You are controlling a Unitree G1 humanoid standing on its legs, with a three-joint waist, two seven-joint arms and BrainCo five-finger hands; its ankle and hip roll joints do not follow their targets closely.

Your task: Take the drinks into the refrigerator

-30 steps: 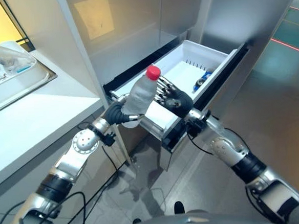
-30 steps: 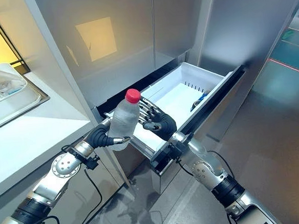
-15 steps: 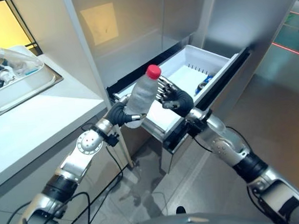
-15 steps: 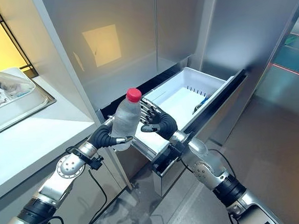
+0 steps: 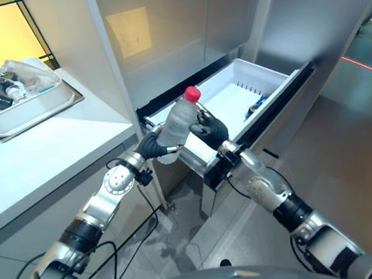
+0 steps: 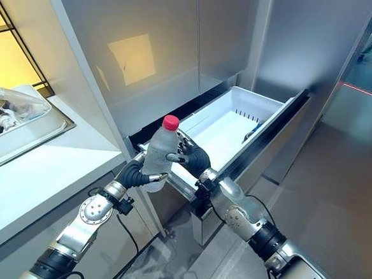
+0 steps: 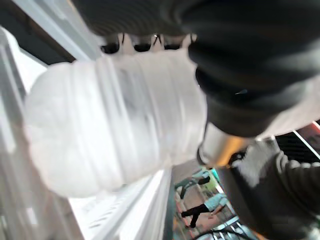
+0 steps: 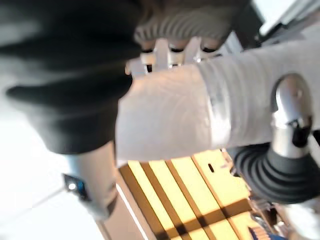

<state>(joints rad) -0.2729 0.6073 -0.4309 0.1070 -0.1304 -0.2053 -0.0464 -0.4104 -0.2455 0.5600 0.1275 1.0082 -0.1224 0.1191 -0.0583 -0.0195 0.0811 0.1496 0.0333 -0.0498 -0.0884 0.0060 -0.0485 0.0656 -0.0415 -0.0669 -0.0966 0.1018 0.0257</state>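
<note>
A clear plastic bottle with a red cap stands tilted in the air just in front of the open white refrigerator drawer. My left hand is curled round its lower body from the left. From the drawer side my right hand meets the bottle, fingers behind it and thumb across its front. In the left wrist view the bottle lies against the left hand's fingers. The right wrist view has the bottle between the right hand's fingers and thumb.
A small blue thing lies in the drawer near its front wall. On the white counter at the left stands a white tray with several items. The refrigerator's steel doors rise behind the drawer.
My right hand has moved a little closer to the bottle, its fingers still open. The camera has shifted, showing more of the counter.
</note>
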